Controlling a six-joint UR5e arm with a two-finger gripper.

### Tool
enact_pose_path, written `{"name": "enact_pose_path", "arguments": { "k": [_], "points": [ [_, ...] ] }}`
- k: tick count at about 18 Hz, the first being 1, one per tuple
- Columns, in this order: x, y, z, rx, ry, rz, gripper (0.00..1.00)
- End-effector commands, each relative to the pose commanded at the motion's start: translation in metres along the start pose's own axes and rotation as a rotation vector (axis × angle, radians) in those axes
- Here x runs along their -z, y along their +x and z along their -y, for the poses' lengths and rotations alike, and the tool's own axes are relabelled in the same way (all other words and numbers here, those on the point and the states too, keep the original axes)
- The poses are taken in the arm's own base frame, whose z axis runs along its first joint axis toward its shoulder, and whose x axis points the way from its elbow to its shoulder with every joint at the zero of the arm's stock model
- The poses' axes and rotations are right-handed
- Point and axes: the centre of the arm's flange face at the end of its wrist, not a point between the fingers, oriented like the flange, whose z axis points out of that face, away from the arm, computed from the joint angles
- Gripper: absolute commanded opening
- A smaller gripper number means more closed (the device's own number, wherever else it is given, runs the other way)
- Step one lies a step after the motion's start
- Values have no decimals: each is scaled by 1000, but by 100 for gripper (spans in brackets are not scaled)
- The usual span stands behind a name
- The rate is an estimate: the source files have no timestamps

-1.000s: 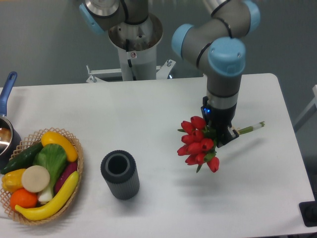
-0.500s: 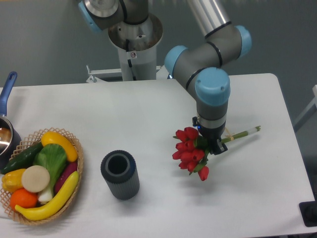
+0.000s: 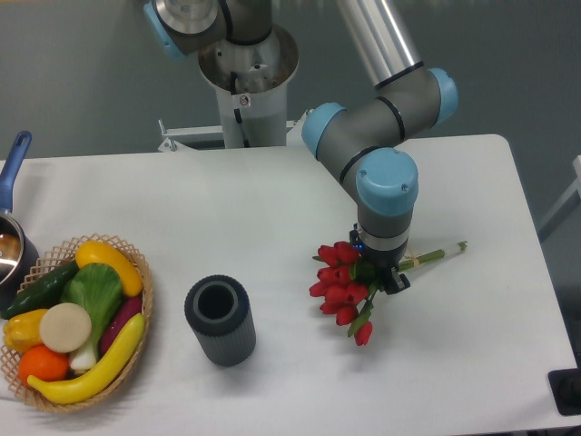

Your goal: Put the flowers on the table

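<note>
One dark ribbed cylinder [image 3: 220, 320] and a wicker basket [image 3: 143, 289] are set left of red flowers [image 3: 341, 284], pinched by the gripper [image 3: 381, 272] over the table [image 3: 272, 209].

The white tabletop [image 3: 227, 218] has rounded corners. At its left side sits a round wicker basket [image 3: 136, 341] filled with toy vegetables and fruit. Beside the basket, toward the middle, a dark ribbed cylinder [image 3: 220, 320] stands upright with its open end up. At the far left edge is a pot [image 3: 11, 250] with a blue handle.
</note>
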Motion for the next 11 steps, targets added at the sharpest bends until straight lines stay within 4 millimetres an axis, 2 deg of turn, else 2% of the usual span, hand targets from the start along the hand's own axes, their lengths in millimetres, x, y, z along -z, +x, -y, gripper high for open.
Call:
{"name": "enact_pose_path", "arguments": {
  "k": [1, 2, 5, 9, 11],
  "points": [
    [2, 1, 1, -3, 3, 2, 93],
    [5, 2, 1, -7, 2, 7, 99],
    [25, 3, 4, -5, 48, 43, 100],
    [78, -10, 6, 9, 134, 152, 100],
    [87, -13, 4, 11, 132, 163, 100]
  ]
}}
